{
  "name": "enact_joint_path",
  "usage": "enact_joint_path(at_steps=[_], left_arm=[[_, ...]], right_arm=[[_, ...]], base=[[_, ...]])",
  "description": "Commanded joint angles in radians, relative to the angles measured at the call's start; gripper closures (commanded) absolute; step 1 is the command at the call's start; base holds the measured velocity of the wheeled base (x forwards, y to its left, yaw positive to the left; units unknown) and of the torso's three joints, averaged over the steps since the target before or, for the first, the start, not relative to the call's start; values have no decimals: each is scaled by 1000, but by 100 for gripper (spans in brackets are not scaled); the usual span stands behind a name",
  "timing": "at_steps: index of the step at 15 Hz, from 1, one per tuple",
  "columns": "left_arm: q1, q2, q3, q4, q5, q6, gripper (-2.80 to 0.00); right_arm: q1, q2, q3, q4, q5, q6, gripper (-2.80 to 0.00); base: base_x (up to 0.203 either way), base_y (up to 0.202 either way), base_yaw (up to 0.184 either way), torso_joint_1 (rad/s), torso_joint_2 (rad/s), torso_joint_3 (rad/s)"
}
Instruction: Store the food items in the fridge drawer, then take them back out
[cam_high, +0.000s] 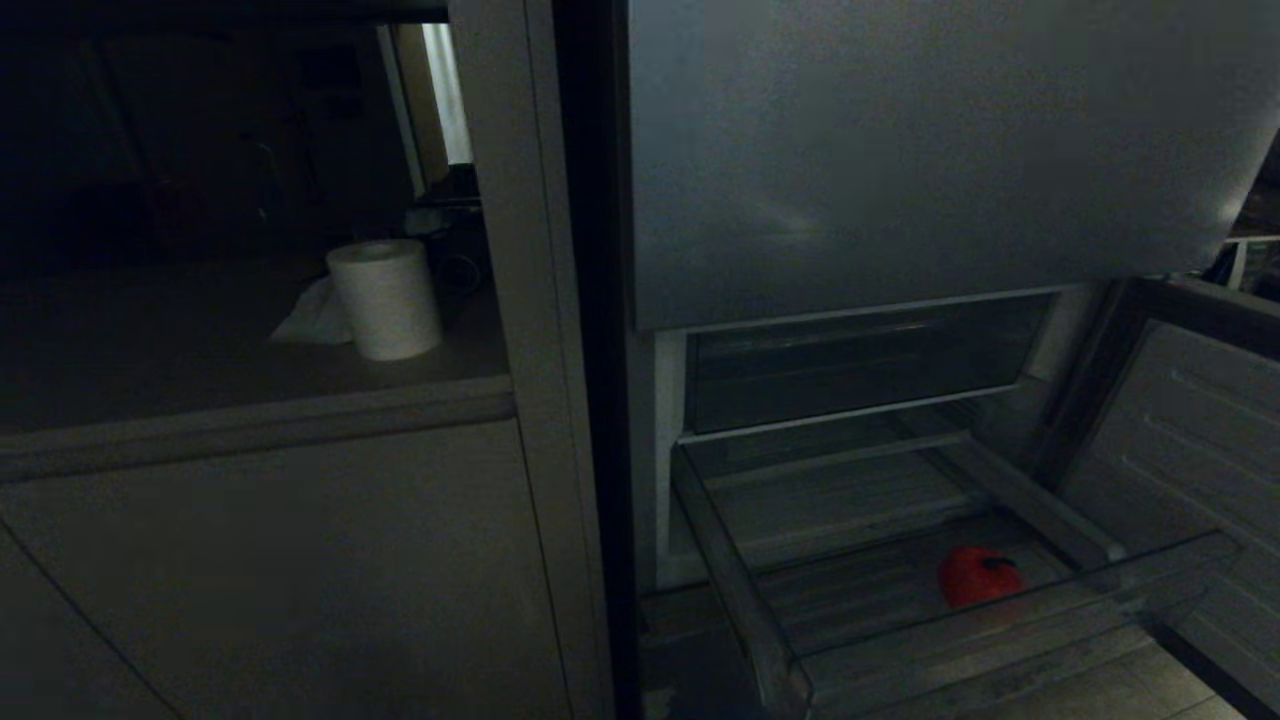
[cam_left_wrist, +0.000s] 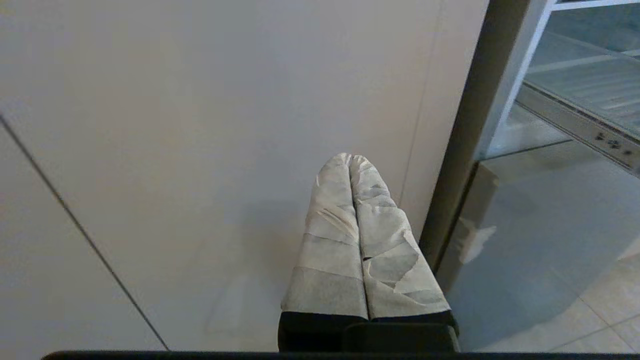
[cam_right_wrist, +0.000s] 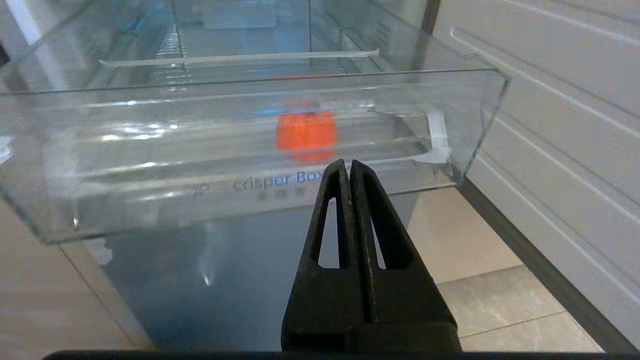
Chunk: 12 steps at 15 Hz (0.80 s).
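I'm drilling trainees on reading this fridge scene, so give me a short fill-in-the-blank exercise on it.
1. The red food item lies inside the pulled-out clear ____.
2. The right gripper in front of that drawer has its fingers ____.
3. The printed words on the drawer's front lip begin with "____".
4. On the counter stands a white ____ roll.

Missing words: drawer; shut; crisper; paper

White paper roll upright on the counter, crumpled tissue touching its side. Beige cabinet panel below. Tiled floor.
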Motion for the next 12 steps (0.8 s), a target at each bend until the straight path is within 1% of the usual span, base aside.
enact_joint_path(at_steps=[1, 5, 7, 8, 9, 10, 12], left_arm=[[1, 0, 0, 0, 0, 0, 0], [1, 2, 0, 0, 0, 0, 0], [1, 1, 0, 0, 0, 0, 0], [1, 2, 0, 0, 0, 0, 0], [1, 0, 0, 0, 0, 0, 0], [1, 2, 0, 0, 0, 0, 0], [1, 0, 0, 0, 0, 0, 0]], right_arm=[[0, 2, 0, 0, -2, 2, 0], [0, 2, 0, 0, -1, 5, 0], [0, 2, -2, -3, 1, -23, 0], [0, 10, -25, 3, -2, -27, 0], [0, 42, -88, 22, -4, -21, 0], [0, 90, -184, 51, -5, -10, 0], [1, 271, -344, 133, -2, 8, 0]], base=[[0, 0, 0, 0, 0, 0], [0, 0, 0, 0, 0, 0], [0, 0, 0, 0, 0, 0], [0, 0, 0, 0, 0, 0], [0, 0, 0, 0, 0, 0], [0, 0, 0, 0, 0, 0], [0, 0, 0, 0, 0, 0]])
